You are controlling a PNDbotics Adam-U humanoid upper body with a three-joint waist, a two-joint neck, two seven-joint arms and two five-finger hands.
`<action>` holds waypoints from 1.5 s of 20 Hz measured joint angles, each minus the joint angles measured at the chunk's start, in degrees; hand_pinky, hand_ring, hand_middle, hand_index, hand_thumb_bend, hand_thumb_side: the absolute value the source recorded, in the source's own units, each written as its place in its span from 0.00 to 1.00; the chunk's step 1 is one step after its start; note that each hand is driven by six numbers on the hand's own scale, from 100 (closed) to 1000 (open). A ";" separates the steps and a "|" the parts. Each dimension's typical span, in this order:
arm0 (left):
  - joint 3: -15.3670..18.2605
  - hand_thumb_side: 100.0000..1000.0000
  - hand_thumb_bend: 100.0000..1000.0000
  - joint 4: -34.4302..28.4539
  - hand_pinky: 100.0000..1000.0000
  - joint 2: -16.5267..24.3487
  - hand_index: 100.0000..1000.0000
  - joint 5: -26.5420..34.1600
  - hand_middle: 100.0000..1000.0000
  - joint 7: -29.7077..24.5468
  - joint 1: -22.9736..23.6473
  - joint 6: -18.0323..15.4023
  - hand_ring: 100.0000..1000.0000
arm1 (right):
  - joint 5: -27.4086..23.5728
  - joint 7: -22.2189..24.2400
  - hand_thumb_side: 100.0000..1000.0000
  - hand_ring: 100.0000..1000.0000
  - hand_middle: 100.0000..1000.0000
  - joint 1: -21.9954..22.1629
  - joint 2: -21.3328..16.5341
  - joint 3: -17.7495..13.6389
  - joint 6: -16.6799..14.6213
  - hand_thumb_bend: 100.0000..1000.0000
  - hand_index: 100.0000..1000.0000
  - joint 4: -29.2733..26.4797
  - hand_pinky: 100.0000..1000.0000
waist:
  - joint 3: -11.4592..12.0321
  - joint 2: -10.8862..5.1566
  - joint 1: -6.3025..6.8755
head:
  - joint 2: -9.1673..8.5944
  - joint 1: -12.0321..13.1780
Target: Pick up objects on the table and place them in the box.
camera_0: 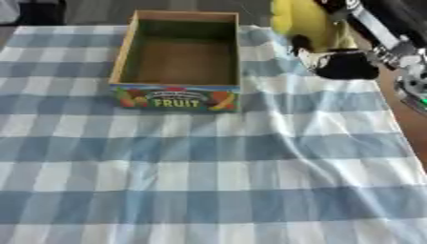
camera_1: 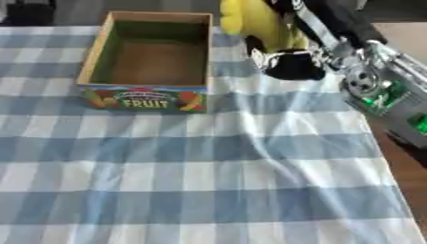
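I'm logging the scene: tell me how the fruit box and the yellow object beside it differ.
The fruit box is an open, straight-sided carton with nothing visible inside; the yellow object is rounded and soft-looking. The box stands alone on the checked cloth; the yellow object is at the right hand, which looks closed on it. Both sit at the table's far end.

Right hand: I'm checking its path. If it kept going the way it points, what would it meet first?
Probably the yellow object, right beside the right hand; beyond that, the fruit box. Depth is unclear.
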 measured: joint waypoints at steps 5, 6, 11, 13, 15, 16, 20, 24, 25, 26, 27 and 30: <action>-0.26 0.72 0.00 0.00 0.59 0.00 0.92 0.20 0.50 -0.33 -0.02 0.01 0.56 | 1.37 1.17 0.26 0.60 0.27 -9.10 2.26 0.92 3.65 0.00 0.37 0.00 0.70 | 0.54 0.00 -0.13 | -0.05 -1.13; -0.38 0.72 0.00 0.00 0.59 0.00 0.92 0.22 0.50 -0.40 -0.04 0.01 0.56 | 2.16 1.63 0.26 0.60 0.27 -10.87 3.35 1.34 4.54 0.00 0.37 0.00 0.70 | 0.57 0.00 -0.12 | -0.05 -1.34; -0.83 0.72 0.00 0.00 0.59 0.00 0.92 0.54 0.50 -0.90 -0.29 0.06 0.56 | 7.36 4.99 0.24 0.60 0.26 -17.85 9.71 3.99 9.42 0.00 0.37 0.35 0.70 | 1.51 0.17 -0.16 | -0.25 -2.14; -1.09 0.72 0.00 0.00 0.59 0.00 0.92 0.68 0.50 -1.12 -0.42 0.04 0.56 | 9.53 5.85 0.23 0.60 0.26 -20.19 12.29 4.95 10.28 0.00 0.37 1.94 0.70 | 2.20 0.34 -0.34 | -0.31 -2.73; -1.14 0.72 0.00 0.00 0.59 0.00 0.92 0.78 0.50 -1.32 -0.63 0.06 0.56 | 11.25 6.09 0.22 0.60 0.26 -22.29 14.68 5.69 10.30 0.00 0.37 4.30 0.70 | 2.77 0.47 -0.74 | -0.48 -3.47; -1.21 0.72 0.00 0.00 0.59 0.00 0.92 0.89 0.50 -1.47 -0.73 0.09 0.56 | 11.90 6.12 0.21 0.60 0.26 -23.26 15.75 6.01 10.08 0.00 0.37 5.63 0.70 | 3.03 0.61 -0.94 | -0.61 -3.78; -1.53 0.73 0.00 0.00 0.59 -0.01 0.92 1.21 0.50 -1.89 -1.03 0.22 0.56 | 13.89 5.70 0.20 0.60 0.26 -26.37 19.91 7.22 8.35 0.00 0.37 11.35 0.71 | 4.05 1.08 -1.40 | -1.00 -4.83; -1.86 0.73 0.00 0.00 0.59 -0.02 0.92 1.61 0.50 -2.36 -1.45 0.26 0.56 | 15.41 4.92 0.21 0.61 0.26 -28.37 23.31 8.23 5.87 0.00 0.37 17.78 0.71 | 5.17 1.59 -1.98 | -1.37 -5.59; -1.92 0.73 0.00 0.00 0.59 -0.02 0.92 1.70 0.50 -2.45 -1.58 0.26 0.56 | 15.81 4.92 0.21 0.61 0.26 -28.72 23.96 8.49 4.98 0.00 0.37 19.49 0.72 | 5.55 1.74 -2.13 | -1.47 -5.79; -2.03 0.73 0.00 0.00 0.59 -0.02 0.92 1.74 0.50 -2.58 -1.73 0.27 0.56 | 16.22 5.10 0.21 0.61 0.26 -28.96 24.53 8.68 3.96 0.00 0.37 21.16 0.72 | 5.92 1.88 -2.28 | -1.56 -5.99; -2.15 0.73 0.00 0.00 0.59 -0.02 0.92 1.76 0.50 -2.67 -1.77 0.26 0.56 | 16.50 5.40 0.21 0.61 0.27 -29.17 25.06 8.85 2.88 0.00 0.37 22.73 0.72 | 6.24 2.00 -2.47 | -1.69 -6.08; -2.18 0.73 0.00 0.00 0.59 -0.03 0.92 1.93 0.50 -2.89 -1.84 0.30 0.56 | 17.07 6.70 0.21 0.62 0.27 -29.70 26.29 9.05 -0.30 0.00 0.37 26.48 0.72 | 6.98 2.28 -2.76 | -1.78 -6.49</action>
